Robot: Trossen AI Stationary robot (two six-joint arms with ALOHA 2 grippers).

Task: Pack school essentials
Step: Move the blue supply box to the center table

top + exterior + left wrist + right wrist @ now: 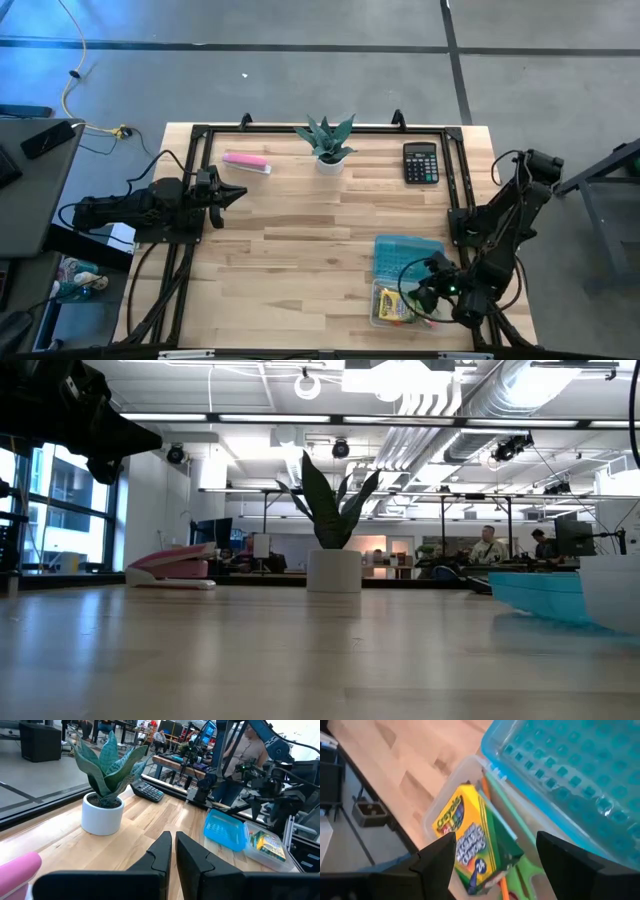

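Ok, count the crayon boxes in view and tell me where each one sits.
1. The crayon box lies inside the clear case, beside its open blue lid, under the right hand. More may be hidden underneath.

On the tabletop [300, 250], the plant [327, 143] stands at the middle of the far edge, with the bar [246, 162] to its left and the calculator [421, 163] to its right. Near the front right corner sits the box [392, 306], its lid [408, 256] laid open behind it. In the box lie a crayon pack [470, 840] and scissors [520, 870] (beside the pack). The right claw [432, 293] hangs over the box; the left claw [232, 195] waits at the left edge.
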